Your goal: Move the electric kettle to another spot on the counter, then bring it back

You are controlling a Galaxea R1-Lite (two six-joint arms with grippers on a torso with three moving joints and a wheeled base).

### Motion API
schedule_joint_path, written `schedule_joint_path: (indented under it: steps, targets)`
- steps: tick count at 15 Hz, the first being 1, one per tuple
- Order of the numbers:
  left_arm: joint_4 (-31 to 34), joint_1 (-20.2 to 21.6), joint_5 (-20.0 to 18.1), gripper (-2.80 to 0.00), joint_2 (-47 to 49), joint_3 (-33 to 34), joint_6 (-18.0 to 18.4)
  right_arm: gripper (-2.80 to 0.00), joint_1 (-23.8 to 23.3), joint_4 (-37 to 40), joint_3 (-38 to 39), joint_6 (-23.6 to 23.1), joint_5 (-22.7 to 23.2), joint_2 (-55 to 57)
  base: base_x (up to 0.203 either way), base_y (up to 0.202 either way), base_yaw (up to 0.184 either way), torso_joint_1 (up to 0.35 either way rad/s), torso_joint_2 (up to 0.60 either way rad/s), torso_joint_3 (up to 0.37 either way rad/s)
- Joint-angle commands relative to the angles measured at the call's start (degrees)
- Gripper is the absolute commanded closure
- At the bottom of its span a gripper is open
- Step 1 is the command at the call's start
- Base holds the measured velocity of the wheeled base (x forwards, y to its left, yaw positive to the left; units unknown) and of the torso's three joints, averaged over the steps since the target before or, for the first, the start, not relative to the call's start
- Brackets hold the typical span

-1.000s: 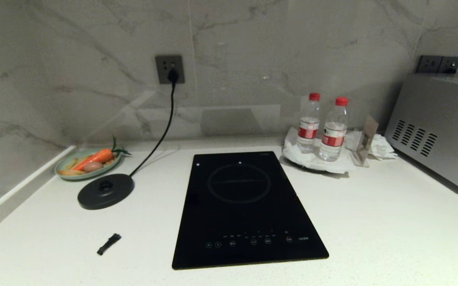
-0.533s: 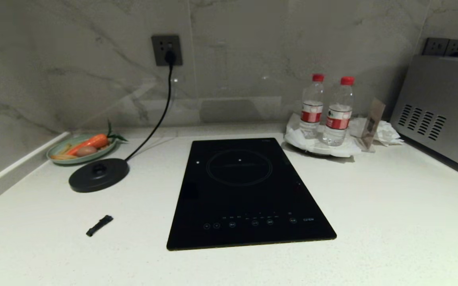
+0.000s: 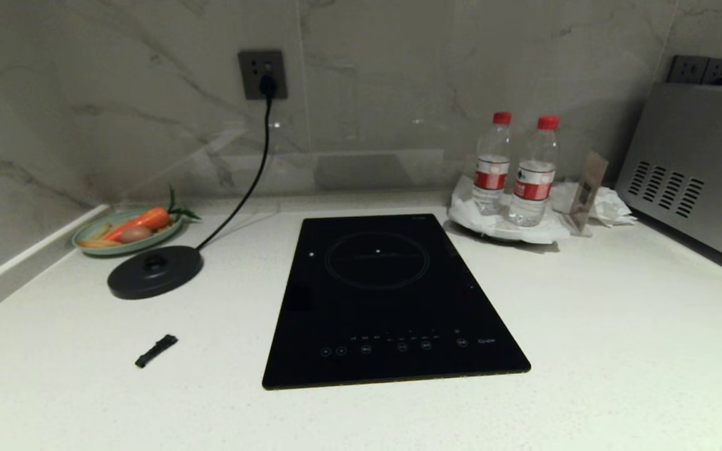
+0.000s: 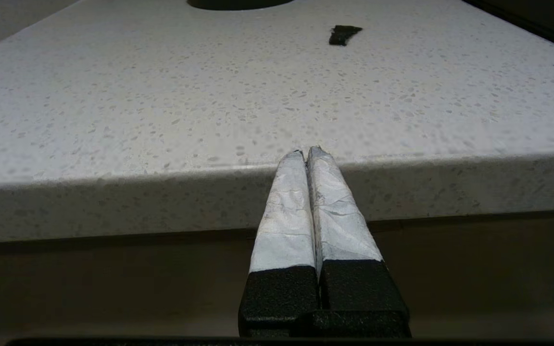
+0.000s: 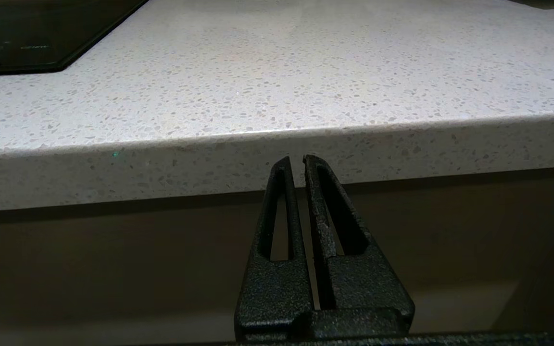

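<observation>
The electric kettle is out of view in every view. The white speckled counter [image 3: 618,326] fills the head view, with a black glass hob [image 3: 386,294] set into its middle. Neither arm shows in the head view. My left gripper [image 4: 307,151] hangs shut and empty just in front of the counter's rounded front edge [image 4: 113,202], its white-wrapped fingers pressed together. My right gripper [image 5: 297,161] is also shut and empty, just below the counter edge [image 5: 161,168], with only a thin slit between its black fingers.
A round black corded base disc [image 3: 155,270] sits at the left, plugged into a wall socket [image 3: 262,74]. Behind it lies a plate of vegetables [image 3: 128,232]. A small black piece [image 3: 156,351] lies near the front left. Two water bottles [image 3: 489,166] and a silver appliance [image 3: 693,169] stand at the right.
The whole head view has shifted: everything sits higher in the picture and more near counter shows, so the camera has moved. Nothing on the counter has moved.
</observation>
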Motion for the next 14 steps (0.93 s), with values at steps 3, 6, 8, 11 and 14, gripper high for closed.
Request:
schedule_joint_path:
  steps: [3,6,8,11,14]
  targets:
    - [0.0,0.0,0.0,0.00,0.0,0.0,0.0,0.00,0.0,0.0,0.0,0.0,0.1,0.0,-0.178,0.000,0.002,0.001,0.00,0.005]
    - [0.0,0.0,0.0,0.00,0.0,0.0,-0.1,0.00,0.0,0.0,0.0,0.0,0.0,0.0,-0.178,0.000,-0.001,-0.002,0.00,0.006]
    - [0.0,0.0,0.0,0.00,0.0,0.0,-0.1,0.00,0.0,0.0,0.0,0.0,0.1,0.1,-0.025,0.000,-0.003,-0.004,0.00,0.003]
    - [0.0,0.0,0.0,0.00,0.0,0.0,-0.1,0.00,0.0,0.0,0.0,0.0,0.0,0.1,0.000,0.000,0.000,0.000,0.00,0.000]
    - [0.0,0.0,0.0,0.00,0.0,0.0,-0.1,0.00,0.0,0.0,0.0,0.0,0.1,0.0,0.000,0.000,0.000,-0.034,0.29,0.248]
